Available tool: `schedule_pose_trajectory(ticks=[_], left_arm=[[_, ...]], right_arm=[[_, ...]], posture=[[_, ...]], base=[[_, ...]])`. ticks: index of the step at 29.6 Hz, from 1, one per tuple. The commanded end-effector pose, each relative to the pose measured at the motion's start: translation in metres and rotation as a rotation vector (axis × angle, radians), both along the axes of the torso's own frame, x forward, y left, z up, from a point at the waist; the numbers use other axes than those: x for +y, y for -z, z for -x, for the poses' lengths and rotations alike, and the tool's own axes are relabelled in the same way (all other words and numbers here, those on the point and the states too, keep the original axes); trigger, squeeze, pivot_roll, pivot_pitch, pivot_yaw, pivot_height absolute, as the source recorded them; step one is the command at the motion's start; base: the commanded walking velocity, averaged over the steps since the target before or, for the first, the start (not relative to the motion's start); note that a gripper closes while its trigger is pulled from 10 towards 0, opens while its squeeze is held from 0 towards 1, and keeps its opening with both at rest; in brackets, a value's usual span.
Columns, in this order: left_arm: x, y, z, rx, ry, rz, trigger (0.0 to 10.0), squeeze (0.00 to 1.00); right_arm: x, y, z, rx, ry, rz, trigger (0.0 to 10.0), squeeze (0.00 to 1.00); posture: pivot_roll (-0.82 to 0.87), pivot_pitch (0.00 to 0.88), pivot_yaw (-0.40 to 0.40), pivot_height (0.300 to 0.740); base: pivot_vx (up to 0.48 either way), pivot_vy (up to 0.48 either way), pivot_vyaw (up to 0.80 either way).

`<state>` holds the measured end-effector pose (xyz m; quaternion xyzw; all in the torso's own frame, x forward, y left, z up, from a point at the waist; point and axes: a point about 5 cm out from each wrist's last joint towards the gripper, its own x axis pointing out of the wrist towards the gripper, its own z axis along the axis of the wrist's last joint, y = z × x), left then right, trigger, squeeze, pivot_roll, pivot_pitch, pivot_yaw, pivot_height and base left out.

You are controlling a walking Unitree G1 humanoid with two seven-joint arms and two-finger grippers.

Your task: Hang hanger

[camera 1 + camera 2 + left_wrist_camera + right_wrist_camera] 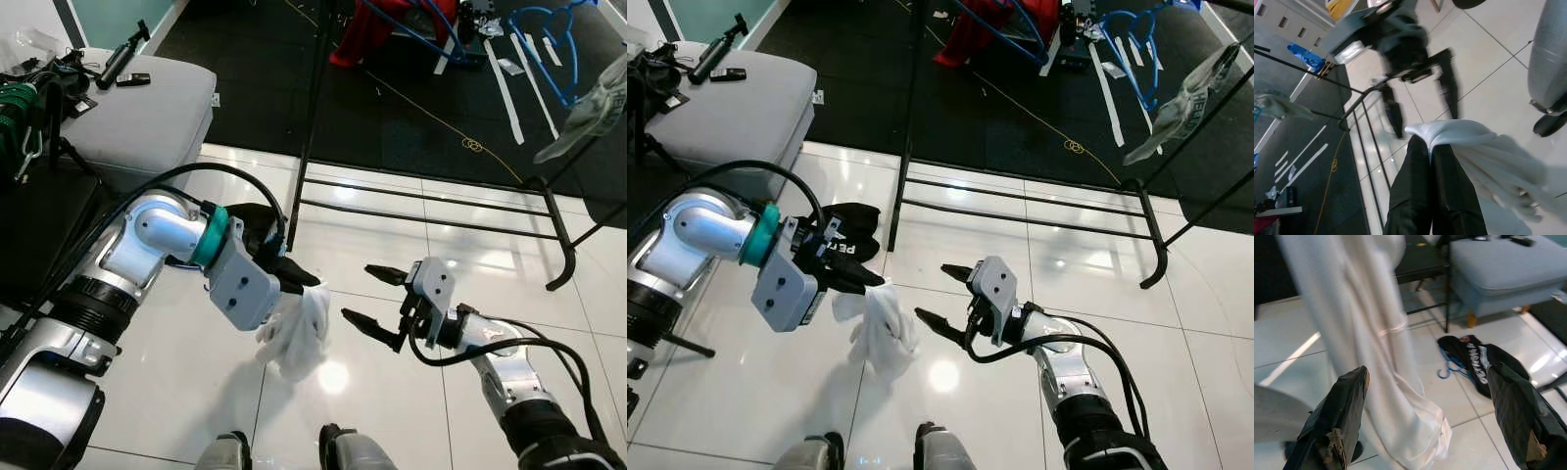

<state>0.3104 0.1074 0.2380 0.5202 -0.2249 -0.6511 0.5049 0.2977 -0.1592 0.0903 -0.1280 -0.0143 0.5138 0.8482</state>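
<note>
My left gripper (304, 279) is shut on a white cloth (299, 333), which hangs from its fingertips (1431, 147) above the white tiles. To its right, my right gripper (358, 294) is open, its fingers (1342, 416) spread wide and pointing at the cloth (1376, 333) without touching it. A black garment with white lettering (1484, 362) lies on the floor behind the left arm, with a blue hanger (1447, 369) at its edge. A black clothes rack (421, 201) stands beyond, and blue hangers (554, 49) are on its far right end.
A grey padded seat (147, 108) with small devices on it stands at the left. A pale garment (588, 108) hangs on the rack at the right. Red cloth (377, 29) and cables lie on the dark carpet behind. My feet (343, 446) are at the bottom.
</note>
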Motion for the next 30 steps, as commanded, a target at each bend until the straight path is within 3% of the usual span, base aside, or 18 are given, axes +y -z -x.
schedule_pose_trajectory(ticks=[1, 5, 7, 8, 9, 10, 12, 13, 17, 21, 22, 23, 25, 30], left_arm=[[-0.005, -0.006, 0.0, -0.022, 0.022, 0.029, 0.0, 0.0], [-0.008, -0.015, 0.002, -0.035, 0.037, 0.067, 0.0, 0.0], [-0.014, -0.029, 0.005, -0.042, 0.057, 0.132, 0.0, 0.0], [-0.015, -0.035, 0.006, -0.047, 0.065, 0.158, 0.0, 0.0], [-0.015, -0.035, 0.006, -0.047, 0.065, 0.158, 0.0, 0.0], [-0.017, -0.04, 0.007, -0.057, 0.073, 0.178, 0.0, 0.0], [-0.017, -0.043, 0.007, -0.065, 0.078, 0.189, 0.0, 0.0], [-0.016, -0.05, 0.007, -0.083, 0.081, 0.205, 0.0, 0.0], [-0.015, -0.071, 0.008, -0.116, 0.086, 0.262, 0.0, 0.0], [-0.014, -0.079, 0.007, -0.131, 0.08, 0.281, 0.0, 0.0], [-0.012, -0.082, 0.006, -0.136, 0.072, 0.289, 0.0, 0.0], [-0.012, -0.082, 0.006, -0.136, 0.072, 0.289, 0.0, 0.0], [-0.01, -0.087, 0.003, -0.144, 0.052, 0.308, 0.0, 0.0], [-0.005, -0.095, 0.0, -0.158, 0.026, 0.333, 0.0, 0.0]], right_arm=[[-0.002, 0.005, 0.003, 0.022, -0.024, 0.012, 10.0, 1.0], [0.002, 0.009, 0.001, 0.028, -0.028, 0.035, 10.0, 1.0], [0.01, 0.014, 0.001, 0.039, -0.045, 0.047, 10.0, 1.0], [0.014, 0.015, 0.001, 0.049, -0.059, 0.048, 10.0, 0.61], [0.014, 0.015, 0.001, 0.049, -0.059, 0.048, 10.0, 0.61], [0.017, 0.017, 0.002, 0.057, -0.075, 0.048, 10.0, 0.25], [0.018, 0.018, 0.002, 0.063, -0.086, 0.047, 10.0, 0.25], [0.02, 0.019, 0.003, 0.071, -0.1, 0.046, 10.0, 0.0], [0.022, 0.023, 0.006, 0.097, -0.126, 0.04, 10.0, 0.0], [0.022, 0.028, 0.009, 0.12, -0.131, 0.039, 10.0, 0.0], [0.02, 0.03, 0.009, 0.133, -0.122, 0.041, 6.8, 0.0], [0.02, 0.03, 0.009, 0.133, -0.122, 0.041, 6.8, 0.0], [0.017, 0.034, 0.01, 0.15, -0.096, 0.046, 4.0, 0.0], [0.013, 0.039, 0.011, 0.164, -0.062, 0.052, 3.6, 0.0]], posture=[[0.0, 0.113, -0.03, 0.74], [0.0, 0.108, -0.034, 0.74], [0.01, 0.106, -0.038, 0.74], [0.01, 0.106, -0.046, 0.74], [0.01, 0.106, -0.046, 0.74], [0.01, 0.106, -0.046, 0.74], [0.02, 0.104, -0.048, 0.74], [0.02, 0.104, -0.048, 0.74], [0.02, 0.103, -0.047, 0.74], [0.02, 0.102, -0.045, 0.74], [0.02, 0.103, -0.046, 0.74], [0.02, 0.103, -0.046, 0.74], [0.01, 0.103, -0.044, 0.74], [0.01, 0.103, -0.044, 0.74]], base=[[0.0, 0.0, 0.0], [0.0, 0.0, 0.0], [0.0, 0.0, 0.0], [0.0, 0.0, 0.0], [0.0, 0.0, 0.0], [0.0, 0.0, 0.0], [0.0, 0.0, 0.0], [0.0, 0.0, 0.0], [0.0, 0.0, 0.0], [0.0, 0.0, 0.0], [0.0, 0.0, 0.0], [0.0, 0.0, 0.0], [0.0, 0.0, 0.0], [0.0, 0.0, 0.0]])
